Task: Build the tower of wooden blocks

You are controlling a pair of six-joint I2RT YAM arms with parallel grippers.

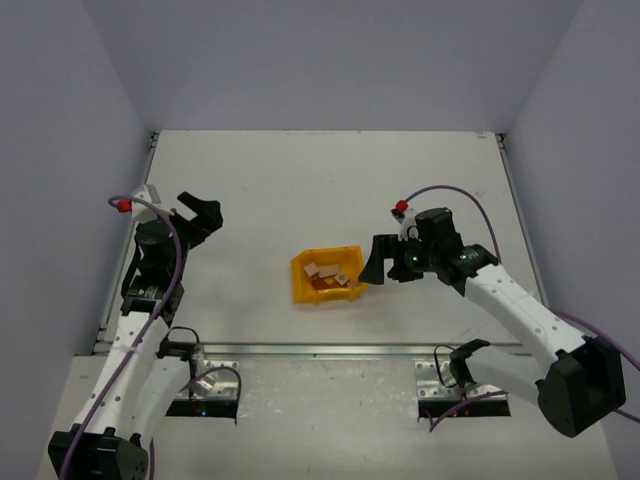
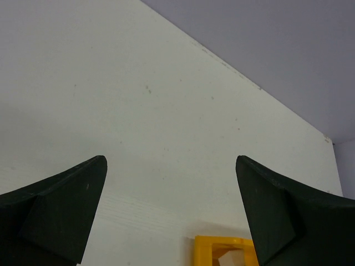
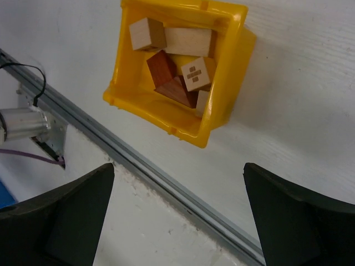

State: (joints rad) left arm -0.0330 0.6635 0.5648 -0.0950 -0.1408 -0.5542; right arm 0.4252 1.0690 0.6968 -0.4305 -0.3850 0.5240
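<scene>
Several blocks [image 3: 176, 66], pale tan and reddish-brown, lie jumbled in a yellow bin [image 3: 224, 111] at mid-table. Through the right wrist camera we see them ahead of the right gripper [image 3: 178, 172], beyond its tips and roughly in line with the gap, touching neither finger. Those fingers stand wide apart, holding nothing. From above, that gripper sits just beside the bin's right side. The left gripper [image 2: 171, 162] is well apart to the left, over bare table [image 2: 138, 83], its fingers also spread around nothing. Only a bin corner shows at the bottom of its view.
</scene>
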